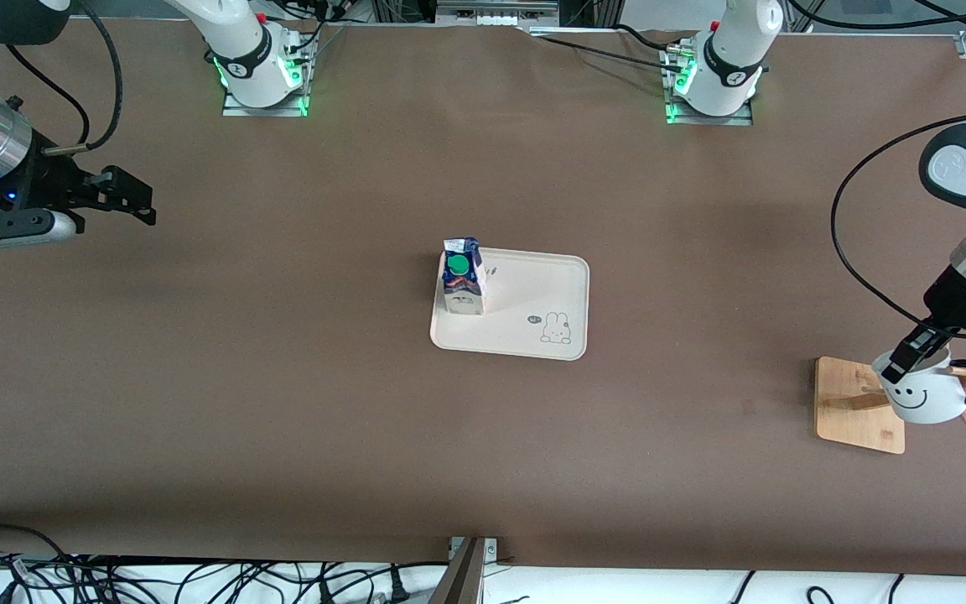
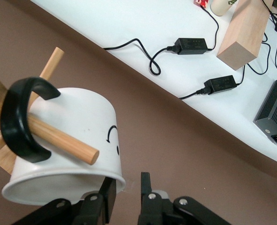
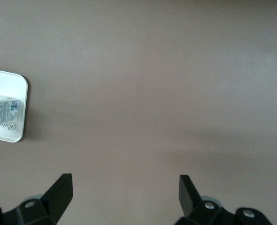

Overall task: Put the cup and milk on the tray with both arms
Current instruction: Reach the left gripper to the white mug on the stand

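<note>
Partial "Ra…" script on the tray edge; print on the milk illegible.

I see the small blue-and-white gable-top milk carton upright on the cream rectangular tray, at its edge toward the right arm's end. Well apart, toward the left arm's end, the white smiley mug hangs on the wooden peg stand.

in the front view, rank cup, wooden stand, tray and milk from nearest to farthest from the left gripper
1. cup, its rim between the left gripper fingers, hanging on the stand
2. wooden stand, under the cup
3. tray, mid-table
4. milk, on the tray's end toward the right arm
</note>
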